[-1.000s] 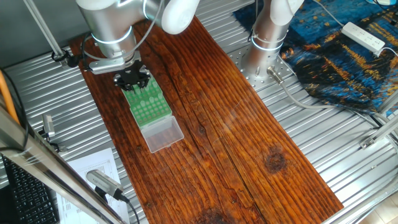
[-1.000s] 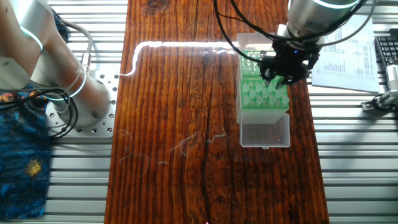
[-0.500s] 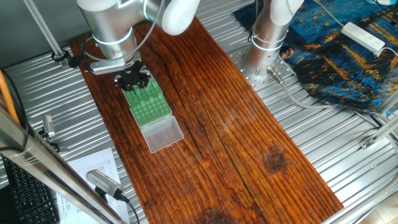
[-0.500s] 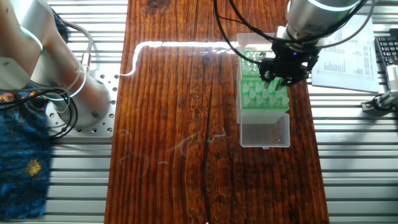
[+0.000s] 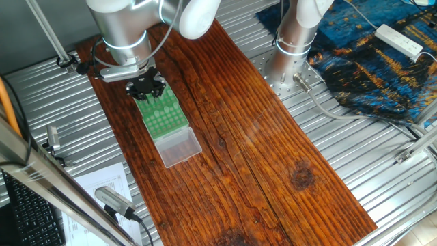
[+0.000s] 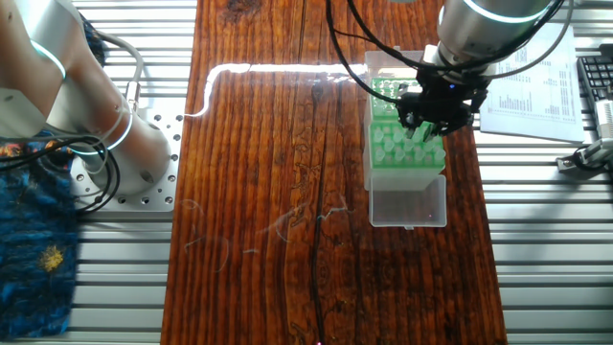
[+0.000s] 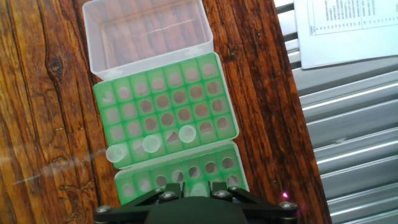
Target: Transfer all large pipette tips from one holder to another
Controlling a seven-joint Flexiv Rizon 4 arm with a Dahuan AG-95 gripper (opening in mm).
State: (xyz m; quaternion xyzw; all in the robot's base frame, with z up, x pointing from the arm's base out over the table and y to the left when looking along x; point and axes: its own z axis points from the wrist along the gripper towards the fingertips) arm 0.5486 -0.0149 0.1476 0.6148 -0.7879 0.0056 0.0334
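Two green holders lie end to end on the wooden board. In the hand view the far holder (image 7: pixel 165 109) carries three large pipette tips (image 7: pixel 151 144) in its nearest row, whitish with round tops. The near holder (image 7: pixel 214 167) lies right under my gripper (image 7: pixel 198 188). Its black fingers (image 7: pixel 217 186) stand close together with a whitish tip below them. From the fixed views, the gripper (image 5: pixel 145 89) (image 6: pixel 433 113) hovers over the green holders (image 5: pixel 166 116) (image 6: pixel 407 149); the tip, not yet held, is hidden there.
A clear plastic lid (image 7: pixel 146 34) (image 5: pixel 179 147) (image 6: pixel 409 203) lies open beyond the far holder. A printed sheet (image 7: pixel 342 25) (image 6: pixel 536 86) rests on the metal table beside the board. The arm's base (image 5: pixel 290 48) and a blue cloth (image 5: pixel 369 61) stand opposite.
The gripper has come down slightly. The holders and lid have not moved.
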